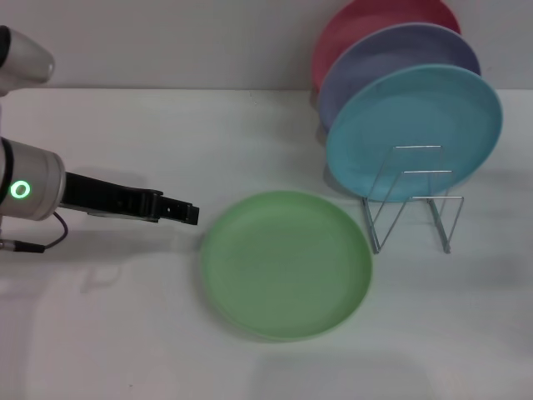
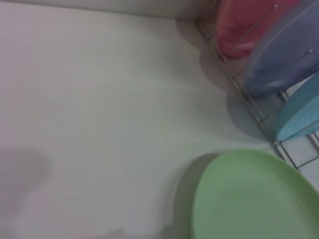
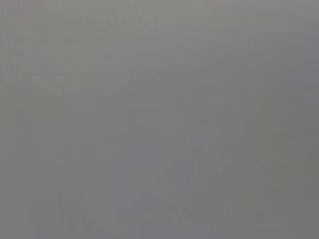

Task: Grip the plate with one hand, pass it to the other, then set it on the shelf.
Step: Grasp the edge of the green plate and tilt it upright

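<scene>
The light green plate lies flat on the white table in the middle of the head view. It also shows in the left wrist view. My left gripper reaches in from the left, just above the table, with its tip a short way from the plate's left rim and apart from it. The wire shelf stands at the right behind the plate, with its front loops bare. My right gripper is out of view; the right wrist view shows only plain grey.
A turquoise plate, a lavender plate and a red plate stand upright in the shelf. They also show in the left wrist view, turquoise, lavender, red. A wall runs along the table's far edge.
</scene>
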Robot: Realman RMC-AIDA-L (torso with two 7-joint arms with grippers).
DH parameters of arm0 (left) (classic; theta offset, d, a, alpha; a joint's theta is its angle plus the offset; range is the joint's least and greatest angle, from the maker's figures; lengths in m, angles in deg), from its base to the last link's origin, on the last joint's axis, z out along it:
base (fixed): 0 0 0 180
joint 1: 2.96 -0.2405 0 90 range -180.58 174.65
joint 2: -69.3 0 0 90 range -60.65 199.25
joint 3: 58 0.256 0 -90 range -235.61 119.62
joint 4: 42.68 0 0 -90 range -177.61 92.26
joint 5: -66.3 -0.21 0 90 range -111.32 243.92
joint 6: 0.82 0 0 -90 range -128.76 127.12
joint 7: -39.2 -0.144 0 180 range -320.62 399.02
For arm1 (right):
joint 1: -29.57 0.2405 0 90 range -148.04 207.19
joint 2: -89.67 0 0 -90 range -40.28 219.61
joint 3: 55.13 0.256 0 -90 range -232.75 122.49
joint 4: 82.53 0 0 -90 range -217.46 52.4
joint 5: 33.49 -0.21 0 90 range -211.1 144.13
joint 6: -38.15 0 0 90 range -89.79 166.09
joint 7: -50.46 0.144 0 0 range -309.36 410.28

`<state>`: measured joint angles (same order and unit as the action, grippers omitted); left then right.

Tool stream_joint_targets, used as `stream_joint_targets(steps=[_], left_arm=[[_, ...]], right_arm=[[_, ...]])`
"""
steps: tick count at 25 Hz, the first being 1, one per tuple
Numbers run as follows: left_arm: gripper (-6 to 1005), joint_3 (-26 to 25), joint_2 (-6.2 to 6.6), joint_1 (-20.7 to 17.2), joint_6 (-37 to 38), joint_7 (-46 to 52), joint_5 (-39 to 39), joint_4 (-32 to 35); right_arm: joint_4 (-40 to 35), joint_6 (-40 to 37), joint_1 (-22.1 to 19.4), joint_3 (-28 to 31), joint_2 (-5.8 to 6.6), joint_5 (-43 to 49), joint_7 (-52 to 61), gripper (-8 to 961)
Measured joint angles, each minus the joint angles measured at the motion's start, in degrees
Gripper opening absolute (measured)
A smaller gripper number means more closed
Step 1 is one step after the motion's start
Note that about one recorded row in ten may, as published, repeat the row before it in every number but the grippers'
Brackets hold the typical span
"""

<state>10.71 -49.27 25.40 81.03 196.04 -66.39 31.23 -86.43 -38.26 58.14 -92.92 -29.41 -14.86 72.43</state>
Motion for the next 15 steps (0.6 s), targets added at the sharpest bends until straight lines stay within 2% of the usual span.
stream_joint_targets(steps=[6,15], left_arm=[[695,4.4,-0.15,1.8,-0.3,5.1,-4.5,-0.4],[691,7.1,-0.44,3.3,-0.4,8.0,-5.5,-1.2]], right_arm=[[-1.9,3.2,0.0,0.2,0.07,0.0,0.0,608],[-2.6,2.9,-0.4,0.0,0.08,0.0,0.0,607]])
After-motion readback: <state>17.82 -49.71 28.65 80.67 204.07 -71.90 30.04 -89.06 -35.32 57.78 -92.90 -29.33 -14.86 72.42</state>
